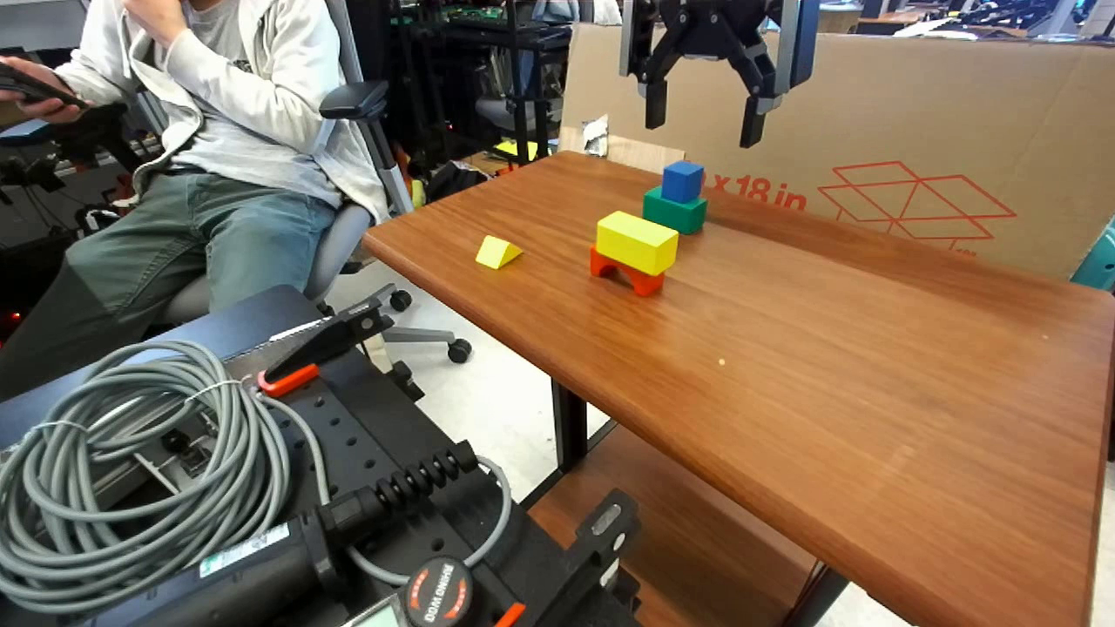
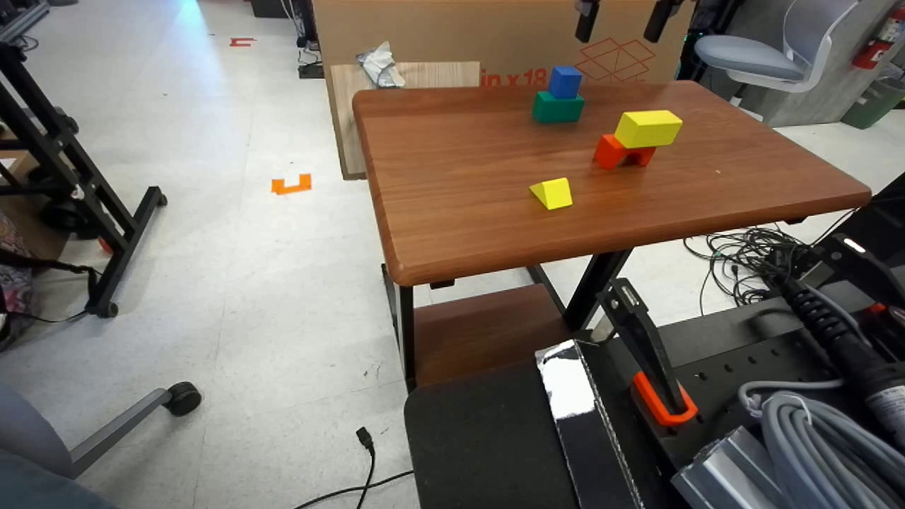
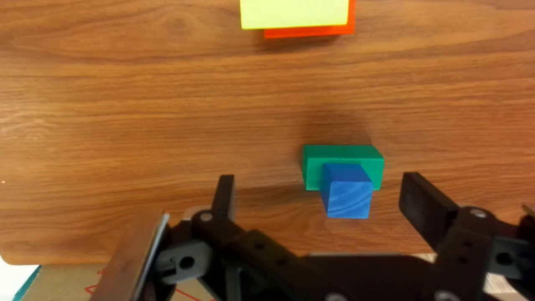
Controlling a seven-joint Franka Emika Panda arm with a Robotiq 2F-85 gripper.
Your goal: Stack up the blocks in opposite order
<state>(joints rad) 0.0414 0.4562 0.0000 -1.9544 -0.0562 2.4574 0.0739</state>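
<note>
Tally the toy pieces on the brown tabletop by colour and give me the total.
Yellow: 2 (yellow block, yellow wedge)
Red: 1 (red arch)
Green: 1 (green block)
Blue: 1 (blue cube)
Total: 5

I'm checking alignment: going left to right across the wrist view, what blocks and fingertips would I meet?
One fingertip of the jaws, yellow block, blue block, the opposite fingertip. Left out for overlap: red block, green block.

A blue cube sat on a longer green block near the far edge of the worktop; farther in, a yellow oblong block rested, overhanging, on a red arch.
</note>
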